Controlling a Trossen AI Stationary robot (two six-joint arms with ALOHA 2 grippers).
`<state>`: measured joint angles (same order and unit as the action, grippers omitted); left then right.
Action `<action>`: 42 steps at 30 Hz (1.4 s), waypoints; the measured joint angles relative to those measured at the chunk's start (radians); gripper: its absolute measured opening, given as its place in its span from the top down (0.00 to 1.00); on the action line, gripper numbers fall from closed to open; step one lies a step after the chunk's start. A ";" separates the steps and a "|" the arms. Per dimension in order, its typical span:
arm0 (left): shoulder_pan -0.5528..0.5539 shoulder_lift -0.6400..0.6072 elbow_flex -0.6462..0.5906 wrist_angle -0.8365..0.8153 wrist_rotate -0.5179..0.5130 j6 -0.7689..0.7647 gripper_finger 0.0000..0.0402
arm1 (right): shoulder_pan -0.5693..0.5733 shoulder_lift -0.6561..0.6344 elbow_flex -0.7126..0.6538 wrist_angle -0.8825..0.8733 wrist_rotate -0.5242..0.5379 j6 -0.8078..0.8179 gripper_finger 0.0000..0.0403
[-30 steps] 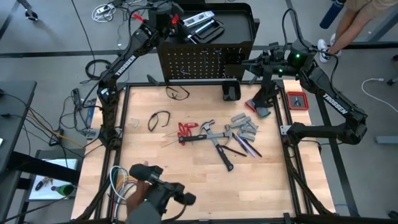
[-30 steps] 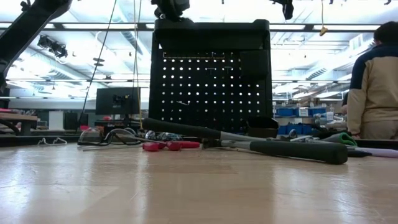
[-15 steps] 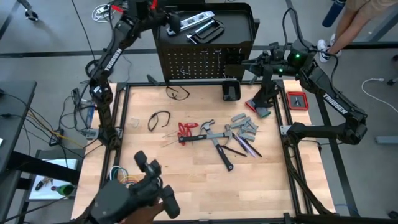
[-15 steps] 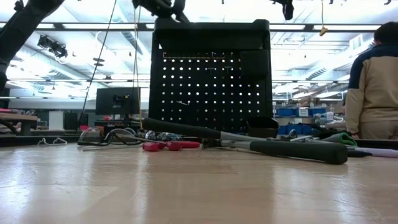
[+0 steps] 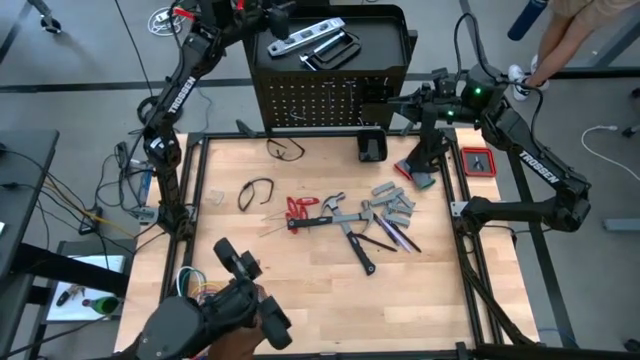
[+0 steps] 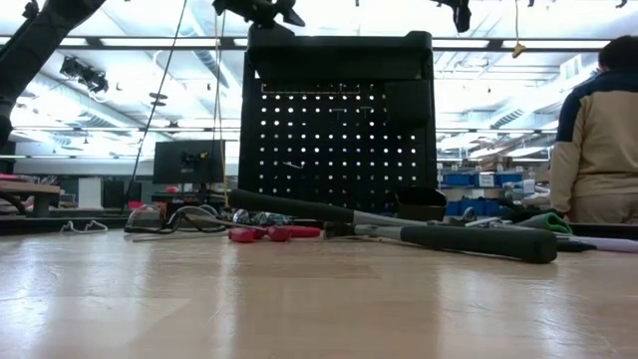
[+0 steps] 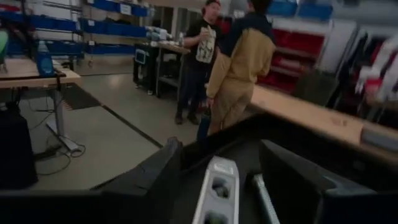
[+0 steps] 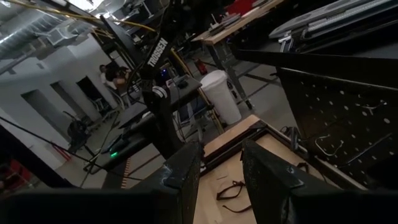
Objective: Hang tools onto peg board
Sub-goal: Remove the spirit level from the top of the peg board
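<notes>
The black peg board (image 5: pixel 320 100) stands upright at the table's far edge, under a black tray (image 5: pixel 385 40). A silver level (image 5: pixel 305 37) and a black C-clamp (image 5: pixel 335 52) lie in that tray. My left gripper (image 5: pixel 268 22) hovers open at the level's left end; in the left wrist view its fingers (image 7: pixel 163 177) stand on either side of the level (image 7: pixel 214 190), apart from it. My right gripper (image 5: pixel 385 100) waits open beside the board's right part. Red-handled pliers (image 5: pixel 298 208), hammers (image 5: pixel 345 218), wrenches (image 5: pixel 392 203) and screwdrivers (image 5: pixel 395 238) lie on the tabletop.
A small black box (image 5: pixel 372 146) sits at the board's foot and a red tray (image 5: pixel 477 160) at the right edge. Dark cable loops (image 5: pixel 257 190) and coloured cables (image 5: pixel 195 290) lie on the left. A person's hand with a dark device (image 5: pixel 235 310) is over the near left corner. People stand beyond the far right (image 6: pixel 598 140).
My left arm has swung to the left. Its gripper has risen a little off the level's left end and rolled about its own axis. The level's left end, covered before, now shows. The dark device at the near left corner has shifted.
</notes>
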<state>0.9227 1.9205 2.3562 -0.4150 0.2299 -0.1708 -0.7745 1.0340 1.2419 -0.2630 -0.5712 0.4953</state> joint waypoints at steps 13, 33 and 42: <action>-0.021 0.039 0.000 -0.104 0.010 0.226 0.18 | 0.030 0.000 0.000 0.000 0.006 0.025 0.69; -0.007 0.101 0.008 -0.309 0.041 0.312 0.40 | 0.041 0.000 0.000 0.018 0.006 0.044 0.69; -0.012 0.101 0.002 -0.297 0.030 0.310 0.58 | 0.041 0.000 0.000 0.041 0.006 0.039 0.69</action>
<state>0.9104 2.0214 2.3582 -0.7122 0.2597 0.1394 -0.7338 1.0336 1.2419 -0.2222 -0.5652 0.5348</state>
